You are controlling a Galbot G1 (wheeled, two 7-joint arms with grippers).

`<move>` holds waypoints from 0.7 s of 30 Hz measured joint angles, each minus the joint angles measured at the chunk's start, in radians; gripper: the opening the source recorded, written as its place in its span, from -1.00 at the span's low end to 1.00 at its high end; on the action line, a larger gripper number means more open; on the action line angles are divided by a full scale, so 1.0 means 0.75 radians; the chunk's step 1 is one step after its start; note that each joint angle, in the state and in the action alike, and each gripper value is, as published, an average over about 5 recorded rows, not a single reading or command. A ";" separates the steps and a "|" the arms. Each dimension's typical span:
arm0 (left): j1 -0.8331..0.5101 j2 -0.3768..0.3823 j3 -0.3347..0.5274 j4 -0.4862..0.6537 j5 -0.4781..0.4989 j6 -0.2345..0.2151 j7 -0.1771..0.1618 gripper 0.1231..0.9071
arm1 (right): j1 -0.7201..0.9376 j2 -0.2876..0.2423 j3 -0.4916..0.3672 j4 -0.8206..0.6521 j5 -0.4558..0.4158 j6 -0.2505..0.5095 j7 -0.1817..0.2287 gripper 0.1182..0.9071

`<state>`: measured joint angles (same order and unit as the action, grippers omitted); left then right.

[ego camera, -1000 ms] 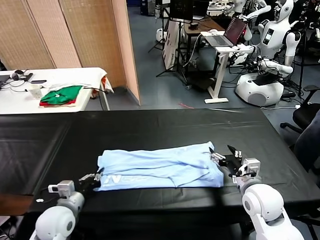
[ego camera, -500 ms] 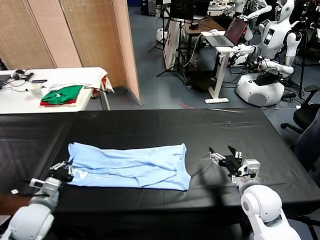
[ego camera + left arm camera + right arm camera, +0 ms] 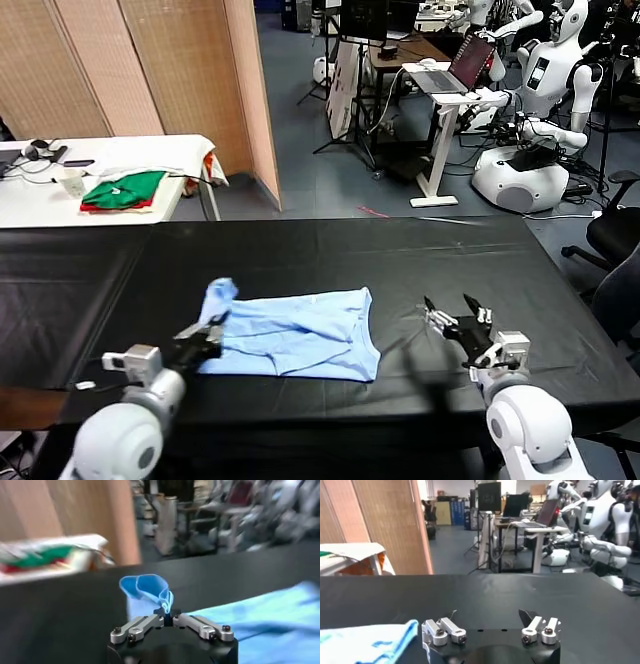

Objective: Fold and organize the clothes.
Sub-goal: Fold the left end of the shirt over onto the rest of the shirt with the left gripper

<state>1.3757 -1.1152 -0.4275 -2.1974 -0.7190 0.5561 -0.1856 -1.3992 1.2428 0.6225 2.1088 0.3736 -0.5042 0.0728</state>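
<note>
One garment is all I am working with, the pale blue T-shirt (image 3: 300, 335), lying on the black table (image 3: 400, 260) toward the near edge and slightly to my left of centre. My left gripper (image 3: 208, 335) is clenched on the shirt's left end, and the left wrist view shows why that end stands up: the pinched cloth rises out of the closed fingertips as a small blue fan while the rest of the fabric trails flat on the tabletop. I judge this to be a fold in progress, the left end being lifted so it can be carried over the body of the shirt toward the right; holding it by a narrow pinch keeps the layers together (though it also bunches them, so the fold line may come out uneven). My right gripper (image 3: 462, 322) sits just above the table near the shirt's right edge but clear of it, jaws spread wide and holding nothing; the right wrist view shows only a blue corner off to one side of it. I read it as waiting there, close enough to pin or take that edge if needed. Green-and-red folded garments (image 3: 122, 190) lie on the white side table (image 3: 30, 205), well apart from the work.
</note>
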 joint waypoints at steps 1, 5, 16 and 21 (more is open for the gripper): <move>-0.020 -0.013 0.026 0.006 -0.010 0.004 -0.003 -0.82 | -0.013 0.002 0.010 0.007 -0.003 0.002 -0.001 1.00; -0.101 -0.072 0.127 0.037 -0.030 0.015 -0.010 -0.82 | -0.061 0.015 0.040 0.027 -0.014 0.006 -0.003 1.00; -0.212 -0.220 0.326 0.087 -0.041 0.027 -0.011 -0.82 | -0.109 0.031 0.057 0.040 -0.035 0.004 -0.002 1.00; -0.219 -0.248 0.372 0.116 0.020 0.007 -0.004 -0.82 | -0.117 0.028 0.062 0.051 -0.036 0.003 -0.005 1.00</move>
<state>1.2114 -1.3016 -0.1482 -2.1103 -0.7038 0.5611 -0.1885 -1.4873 1.2639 0.6690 2.1471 0.3465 -0.5022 0.0691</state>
